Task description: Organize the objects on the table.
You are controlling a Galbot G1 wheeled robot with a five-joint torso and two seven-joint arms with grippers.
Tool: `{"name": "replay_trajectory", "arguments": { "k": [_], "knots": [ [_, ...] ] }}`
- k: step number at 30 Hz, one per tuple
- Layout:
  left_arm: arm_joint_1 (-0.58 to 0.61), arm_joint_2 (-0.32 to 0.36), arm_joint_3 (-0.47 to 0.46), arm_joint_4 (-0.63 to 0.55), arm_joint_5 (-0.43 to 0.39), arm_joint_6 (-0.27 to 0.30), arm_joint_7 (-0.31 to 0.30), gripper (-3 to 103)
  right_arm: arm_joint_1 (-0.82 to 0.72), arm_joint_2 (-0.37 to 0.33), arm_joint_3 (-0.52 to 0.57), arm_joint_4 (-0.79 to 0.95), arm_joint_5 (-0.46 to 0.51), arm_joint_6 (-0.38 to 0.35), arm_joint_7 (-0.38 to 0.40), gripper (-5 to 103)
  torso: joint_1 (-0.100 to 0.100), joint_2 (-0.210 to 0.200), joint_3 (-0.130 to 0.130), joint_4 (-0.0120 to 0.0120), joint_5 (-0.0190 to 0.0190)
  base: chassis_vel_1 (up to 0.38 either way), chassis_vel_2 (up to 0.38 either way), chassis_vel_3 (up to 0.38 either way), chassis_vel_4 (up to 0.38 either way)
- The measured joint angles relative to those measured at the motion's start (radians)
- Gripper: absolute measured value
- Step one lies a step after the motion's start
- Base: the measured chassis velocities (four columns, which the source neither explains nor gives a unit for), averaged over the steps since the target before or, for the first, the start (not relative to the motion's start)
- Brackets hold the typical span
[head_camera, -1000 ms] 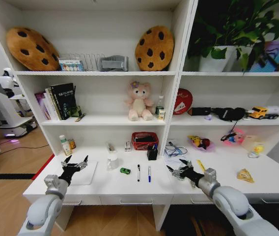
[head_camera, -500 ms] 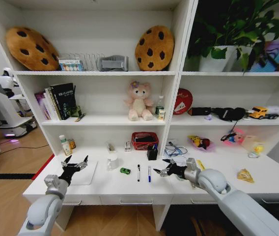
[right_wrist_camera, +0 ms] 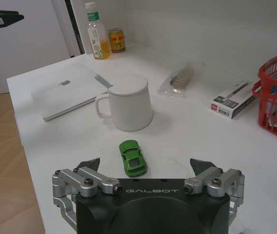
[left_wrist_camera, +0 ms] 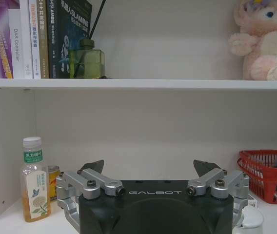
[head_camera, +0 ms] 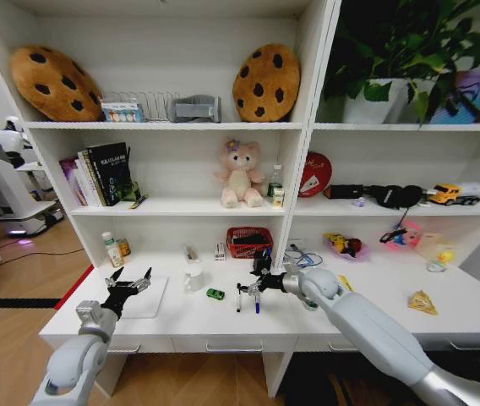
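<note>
On the white table (head_camera: 189,326) my right gripper (head_camera: 253,288) hovers open just above two loose pens (head_camera: 238,299), with the tiny green toy car (head_camera: 215,293) close to its left. In the right wrist view the car (right_wrist_camera: 132,157) lies between the spread fingers of the right gripper (right_wrist_camera: 144,162), and the white cup (right_wrist_camera: 128,102) and silver laptop (right_wrist_camera: 70,90) sit beyond it. My left gripper (head_camera: 128,282) stands open over the laptop (head_camera: 145,303), holding nothing. In the left wrist view the left gripper (left_wrist_camera: 149,166) faces the shelf's back panel, with the white-capped bottle (left_wrist_camera: 33,185) off to the left.
A red basket (head_camera: 249,241) and a black pen holder (head_camera: 262,262) stand behind the pens. A small box (right_wrist_camera: 233,100) and a plastic bag (right_wrist_camera: 180,78) lie near the cup. A can (right_wrist_camera: 115,40) stands by the bottle (right_wrist_camera: 94,31). Shelves rise behind the table.
My right arm has swept left across the table, from its right half to above the pens beside the green car. The left arm has not moved.
</note>
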Motion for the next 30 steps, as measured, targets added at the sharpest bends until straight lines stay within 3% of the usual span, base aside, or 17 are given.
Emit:
{"name": "replay_trajectory", "arguments": {
  "k": [13, 30],
  "knots": [
    [0.0, 0.0, 0.0, 0.0, 0.0, 0.0, 0.0, 100, 0.09, 0.073, -0.135, -0.086, 0.007, -0.058, 0.012, 100, 0.0, 0.0, 0.0, 0.0, 0.0004, 0.0, 0.0, 0.0, 0.0],
    [0.0, 0.0, 0.0, 0.0, 0.0, 0.0, 0.0, 100, 0.242, 0.092, -0.317, -0.143, 0.089, -0.073, 0.047, 100, 0.0, 0.0, 0.0, -0.0001, 0.0004, 0.0, 0.0, 0.0, 0.0]
  ]
}}
